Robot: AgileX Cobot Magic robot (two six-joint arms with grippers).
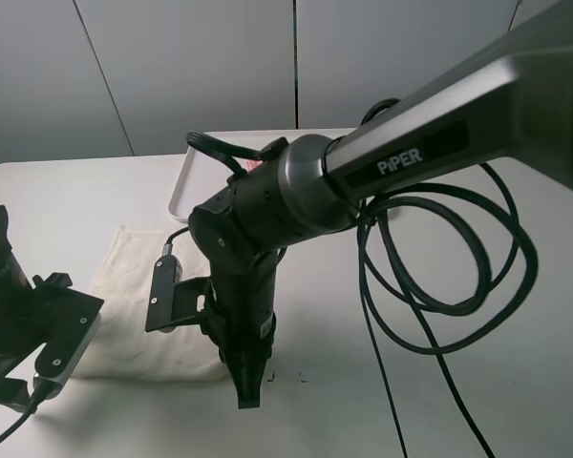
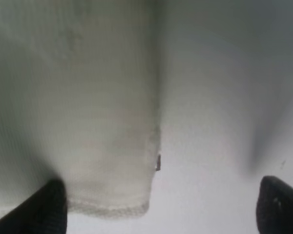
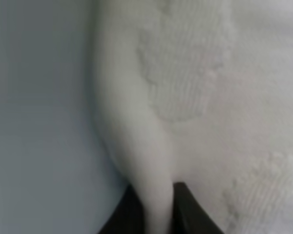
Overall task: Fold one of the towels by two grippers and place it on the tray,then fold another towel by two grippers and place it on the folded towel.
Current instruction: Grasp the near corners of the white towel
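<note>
The cream towel [image 1: 134, 286] lies just in front of the tray [image 1: 184, 186]. The right gripper [image 3: 158, 207] pinches 1 corner far from the tray; the left gripper [image 2: 161, 209] gapes over the other and should bite deep before both lift

The towel [image 1: 134, 277] [image 3: 195, 87] is cream-white with a faint embossed pattern. The tray [image 1: 179, 196] and the table [image 1: 76, 191] are white. The right arm [image 1: 296, 191] is black and grey with white lettering.

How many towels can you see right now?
1 for certain: the cream-white towel on the table, an edge pinched in the right pincer. A pink sliver at the tray, behind the right arm, may be a second, mostly hidden.
</note>
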